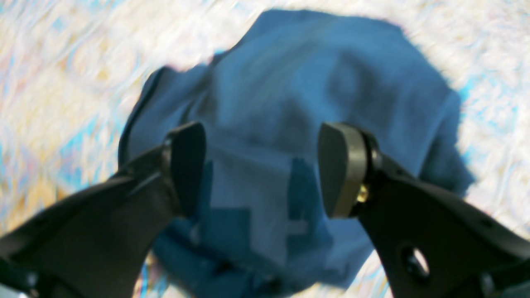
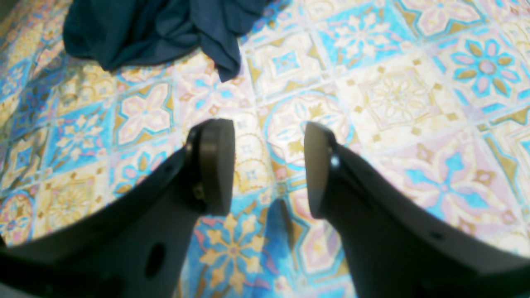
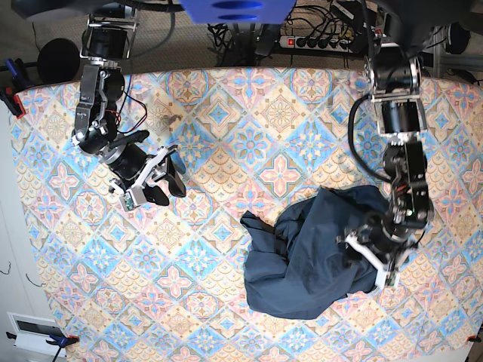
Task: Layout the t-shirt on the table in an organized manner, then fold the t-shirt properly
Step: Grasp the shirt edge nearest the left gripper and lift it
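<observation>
The dark navy t-shirt (image 3: 302, 260) lies in a crumpled heap on the tiled table (image 3: 226, 113), right of centre toward the front. My left gripper (image 3: 361, 260) hangs at the heap's right edge. In the blurred left wrist view, the left gripper (image 1: 263, 169) stands open just above the t-shirt (image 1: 290, 82), with nothing between its fingers. My right gripper (image 3: 167, 185) is far off over the table's left part. It is open and empty above bare cloth (image 2: 393, 95), and the right gripper (image 2: 265, 165) has an edge of the t-shirt (image 2: 157, 29) at the upper left of its view.
A power strip with cables (image 3: 317, 38) lies beyond the table's far edge. A black round object (image 3: 56, 60) sits off the far left corner. The table's left edge (image 3: 15, 226) borders a white surface.
</observation>
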### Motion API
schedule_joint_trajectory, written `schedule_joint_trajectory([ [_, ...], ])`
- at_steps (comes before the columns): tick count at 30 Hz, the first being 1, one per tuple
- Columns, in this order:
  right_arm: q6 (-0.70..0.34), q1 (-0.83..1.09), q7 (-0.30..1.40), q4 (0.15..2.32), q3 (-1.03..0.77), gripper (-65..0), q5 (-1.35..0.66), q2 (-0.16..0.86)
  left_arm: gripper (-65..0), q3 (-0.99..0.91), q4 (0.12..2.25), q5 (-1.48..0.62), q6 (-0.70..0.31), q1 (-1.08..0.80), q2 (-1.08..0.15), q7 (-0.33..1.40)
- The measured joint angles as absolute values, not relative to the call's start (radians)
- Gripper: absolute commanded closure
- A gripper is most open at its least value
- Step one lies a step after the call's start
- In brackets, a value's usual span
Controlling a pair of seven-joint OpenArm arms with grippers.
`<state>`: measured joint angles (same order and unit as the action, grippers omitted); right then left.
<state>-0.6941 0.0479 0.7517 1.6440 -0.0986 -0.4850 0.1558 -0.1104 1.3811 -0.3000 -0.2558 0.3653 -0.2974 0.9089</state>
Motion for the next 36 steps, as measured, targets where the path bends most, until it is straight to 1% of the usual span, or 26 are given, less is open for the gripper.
schedule_joint_trajectory([
  [2, -0.694, 0.048, 0.752, 1.644, -0.099, -26.7, -0.48, 0.156, -41.4, -0.11, 1.392, -0.294, -0.256, 0.309, -0.318, 0.929],
  [4, -0.696, 0.047, 0.751, 1.644, -0.098, -26.7, -0.488, 0.155, -41.4, -0.111, 1.391, -0.336, -0.254, 0.261, -0.337, 0.952],
  [7, -0.695, 0.044, 0.749, 1.64, -0.097, -26.7, -0.487, 0.156, -41.4, -0.112, 1.393, -0.46, -0.257, 0.201, -0.361, 0.961],
  [11, -0.692, 0.042, 0.749, 1.637, -0.063, -26.7, -0.48, 0.156, -41.4, -0.106, 1.395, -0.641, -0.258, 0.117, -0.4, 1.044],
  [14, -0.696, 0.043, 0.749, 1.637, -0.044, -26.7, -0.484, 0.152, -41.4, -0.11, 1.395, -0.689, -0.25, 0.087, -0.415, 1.052],
  [20, -0.695, 0.039, 0.749, 1.634, -0.043, -26.7, -0.48, 0.158, -41.4, -0.109, 1.396, -0.705, -0.25, 0.077, -0.4, 1.044],
  [30, -0.696, 0.039, 0.749, 1.63, -0.043, -26.7, -0.484, 0.154, -41.4, -0.113, 1.391, -0.698, -0.242, 0.082, -0.331, 1.041],
  [32, -0.695, 0.04, 0.749, 1.63, -0.044, -26.7, -0.484, 0.155, -41.4, -0.114, 1.391, -0.725, -0.244, 0.076, -0.324, 1.041],
  [33, -0.695, 0.04, 0.75, 1.63, -0.045, -26.7, -0.482, 0.156, -41.4, -0.135, 1.392, -0.745, -0.244, 0.068, -0.32, 1.043],
  [36, -0.695, 0.042, 0.75, 1.631, -0.047, -26.7, -0.483, 0.155, -41.4, -0.279, 1.393, -0.836, -0.247, 0.02, -0.303, 1.043],
])
